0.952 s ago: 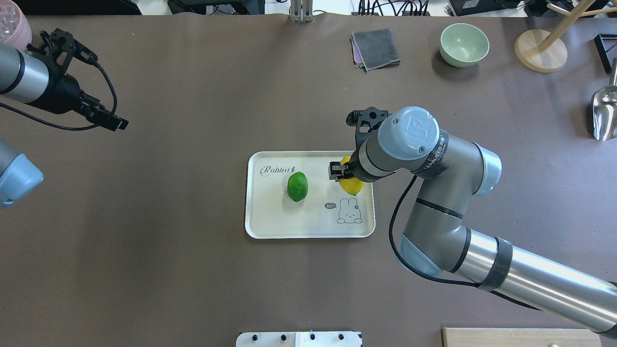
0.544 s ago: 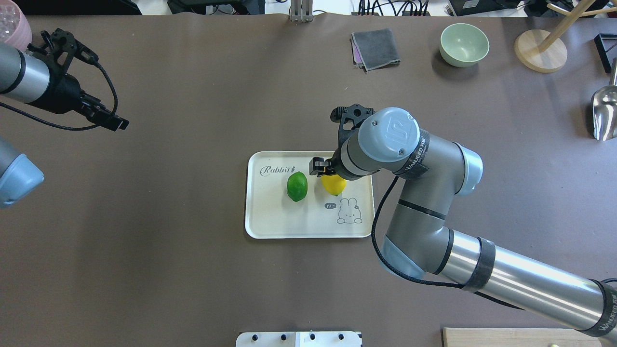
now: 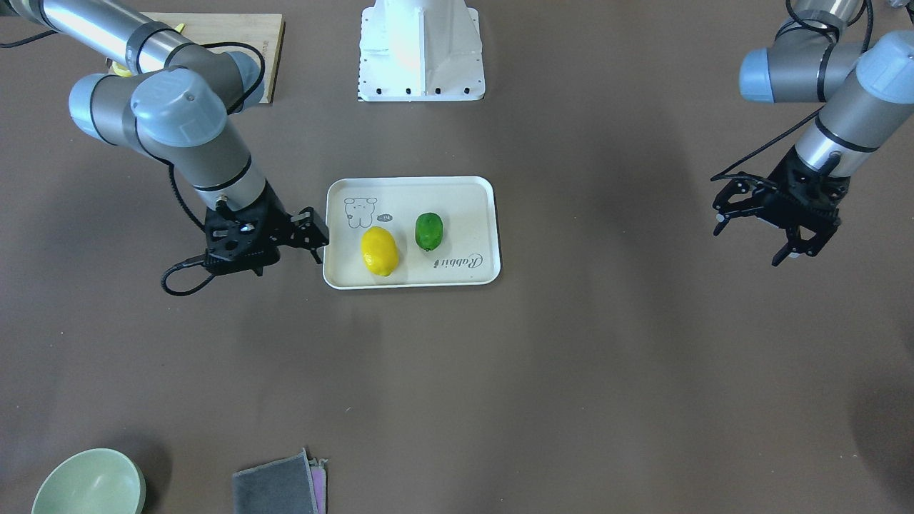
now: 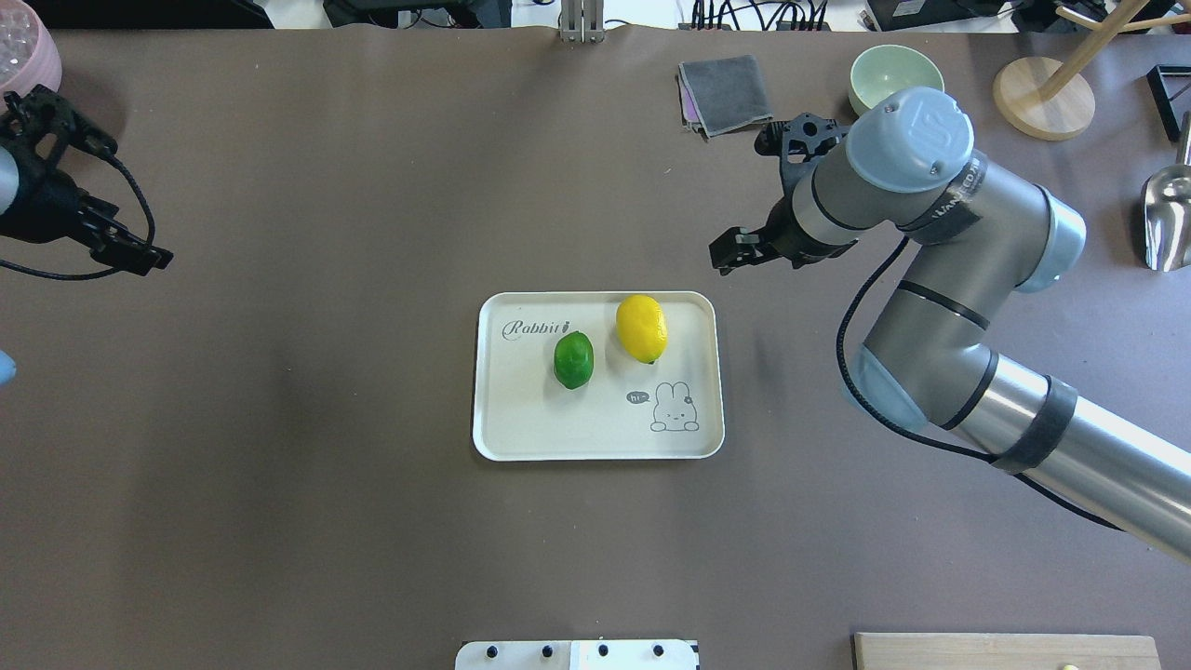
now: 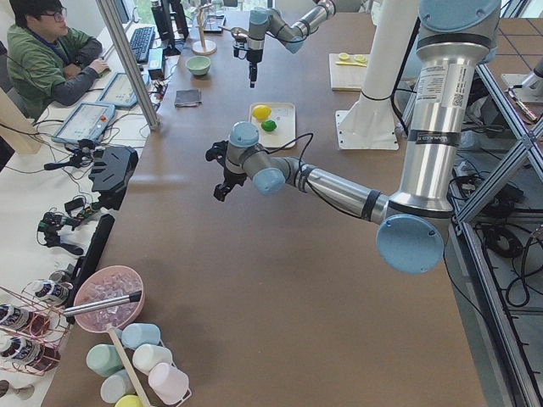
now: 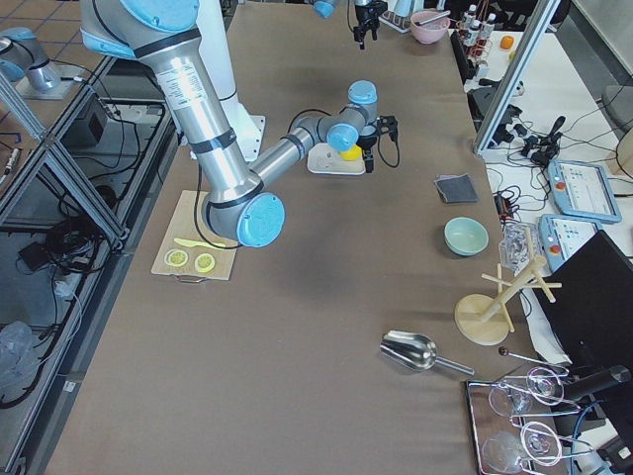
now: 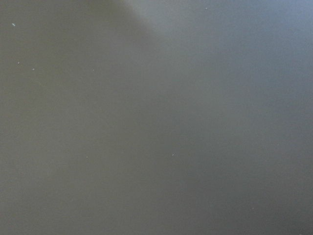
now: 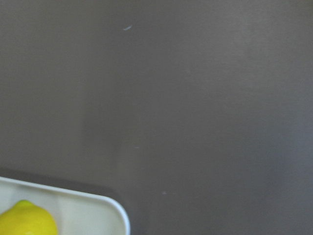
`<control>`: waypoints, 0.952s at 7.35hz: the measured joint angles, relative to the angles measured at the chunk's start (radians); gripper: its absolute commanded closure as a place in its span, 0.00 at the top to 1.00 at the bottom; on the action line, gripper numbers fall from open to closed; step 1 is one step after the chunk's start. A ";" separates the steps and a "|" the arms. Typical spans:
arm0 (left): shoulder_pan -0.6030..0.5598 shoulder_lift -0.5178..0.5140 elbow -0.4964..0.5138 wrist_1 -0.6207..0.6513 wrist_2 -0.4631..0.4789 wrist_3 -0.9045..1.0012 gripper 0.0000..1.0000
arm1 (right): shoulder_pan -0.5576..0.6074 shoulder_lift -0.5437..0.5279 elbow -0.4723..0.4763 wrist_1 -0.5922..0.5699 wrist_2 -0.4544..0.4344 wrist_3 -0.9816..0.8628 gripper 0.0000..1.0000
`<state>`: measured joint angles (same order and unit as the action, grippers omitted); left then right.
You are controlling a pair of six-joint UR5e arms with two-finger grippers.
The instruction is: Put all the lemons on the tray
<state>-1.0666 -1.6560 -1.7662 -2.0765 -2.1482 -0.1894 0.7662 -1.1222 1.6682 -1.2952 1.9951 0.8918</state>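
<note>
The cream tray (image 4: pixel 521 428) with the "Rabbit" script lies mid-table. The yellow lemon (image 4: pixel 641 328) and the smaller green lemon (image 4: pixel 573 359) both lie on it, side by side and apart; they also show in the front-facing view, yellow (image 3: pixel 379 250) and green (image 3: pixel 428 230). My right gripper (image 4: pixel 742 252) is open and empty, raised over bare table beyond the tray's far right corner (image 3: pixel 246 243). Its wrist view catches the tray corner (image 8: pixel 115 210) and the yellow lemon's end (image 8: pixel 27 220). My left gripper (image 3: pixel 775 227) is open and empty at the far left (image 4: pixel 56 200).
A pale green bowl (image 4: pixel 895 86), a folded grey cloth (image 4: pixel 726 93), a wooden stand (image 4: pixel 1042 98) and a metal scoop (image 4: pixel 1168 219) are at the far right. A wooden cutting board (image 4: pixel 1005 649) with lemon slices (image 6: pixel 190 260) lies near the robot base (image 4: pixel 577 654).
My right gripper let go of the yellow lemon on the tray, then rose and drew away to the far right. My left arm moved further left.
</note>
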 measured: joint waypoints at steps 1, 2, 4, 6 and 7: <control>-0.073 0.028 0.001 0.004 -0.072 0.048 0.99 | 0.045 -0.054 0.014 0.003 0.009 -0.088 1.00; -0.161 0.059 0.005 0.019 -0.150 0.115 0.99 | 0.097 -0.119 0.031 0.005 0.011 -0.165 1.00; -0.346 0.092 0.012 0.178 -0.272 0.354 0.99 | 0.236 -0.251 0.064 0.003 0.035 -0.374 1.00; -0.469 0.071 0.017 0.454 -0.304 0.634 0.99 | 0.417 -0.356 0.071 -0.005 0.120 -0.570 1.00; -0.514 0.069 0.022 0.566 -0.307 0.706 0.99 | 0.516 -0.414 0.068 -0.006 0.155 -0.678 1.00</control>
<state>-1.5802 -1.5874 -1.7439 -1.5101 -2.4554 0.5162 1.2821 -1.5365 1.7359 -1.3009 2.1496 0.2138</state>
